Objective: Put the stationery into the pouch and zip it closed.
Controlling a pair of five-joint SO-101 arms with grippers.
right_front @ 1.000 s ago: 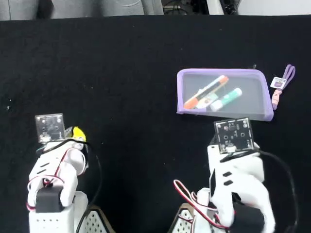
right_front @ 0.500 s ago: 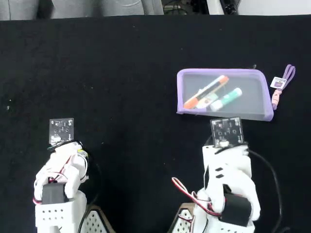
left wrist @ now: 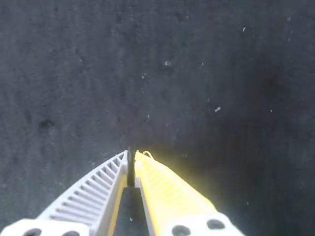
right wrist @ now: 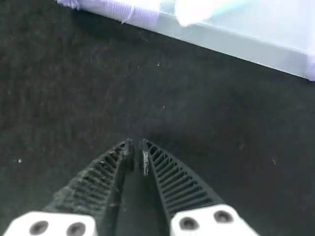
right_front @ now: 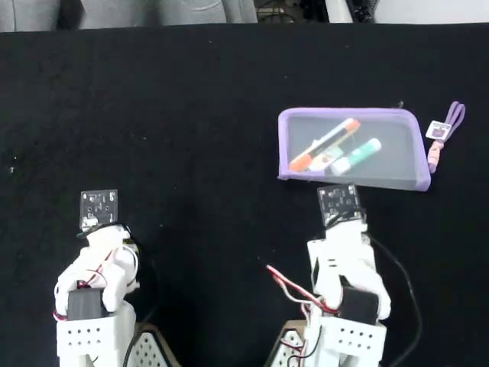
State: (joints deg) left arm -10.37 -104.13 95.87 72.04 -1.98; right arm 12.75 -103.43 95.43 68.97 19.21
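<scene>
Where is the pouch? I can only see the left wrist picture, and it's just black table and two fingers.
Observer: The pouch lies flat on the table in front of the right arm.
Operator: Are the pens inside it?
Observer: Yes, an orange marker and a green-capped stick show through its clear side.
Operator: Is the other arm holding anything?
Observer: No, the right fingers are shut over bare table, holding nothing, just short of the pouch's edge.

Got stationery (right_front: 333, 146) inside the pouch (right_front: 397, 159), strap (right_front: 445, 127) just right of it, right gripper (right wrist: 136, 150) just before it, left gripper (left wrist: 132, 156) well off left.
</scene>
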